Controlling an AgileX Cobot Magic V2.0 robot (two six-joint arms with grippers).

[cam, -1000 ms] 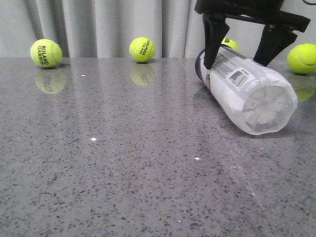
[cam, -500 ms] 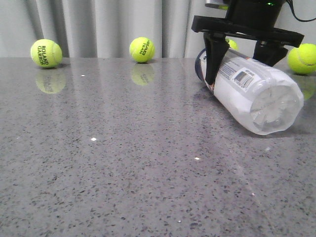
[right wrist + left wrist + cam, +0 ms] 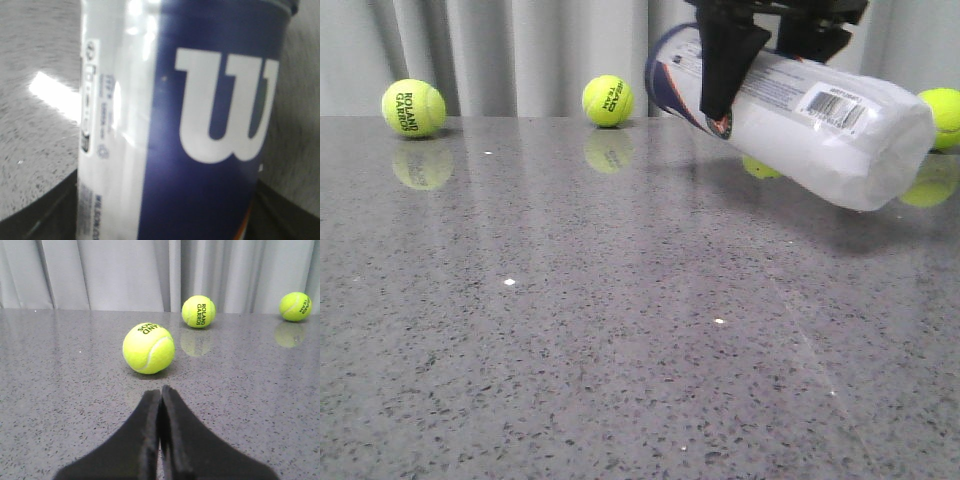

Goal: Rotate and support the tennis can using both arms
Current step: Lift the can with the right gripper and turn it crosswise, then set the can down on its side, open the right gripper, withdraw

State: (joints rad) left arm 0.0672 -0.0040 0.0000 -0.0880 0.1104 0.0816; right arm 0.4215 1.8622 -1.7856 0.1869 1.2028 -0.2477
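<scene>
- The can hangs clear of the counter, on the right of the front view, lying nearly level with its navy rim toward the curtain and its clear base tipped slightly down toward the camera.
- The right hand is clamped across the can near the rim end; one dark finger shows against the label, the other is hidden behind the tube.
- The right wrist view is filled by the can: navy panel, large white letter, fine print down the clear side.
- The left hand is closed on nothing, fingers pressed flat together, low over the counter and facing a ball; it is well apart from the can.
- Handling, as I judge it: the tube looks light and, seen through the base, possibly empty, though I cannot be sure. Thin clear plastic will flex under a hard squeeze and is smooth, so it can slip or spin in the fingers.
- The grip sits off-centre, so the long free end levers downward; that explains the droop.
- Best second hold is under or around the base end, with the left hand opened first, cradling rather than pinching.
- Balls near the curtain are not involved.
</scene>
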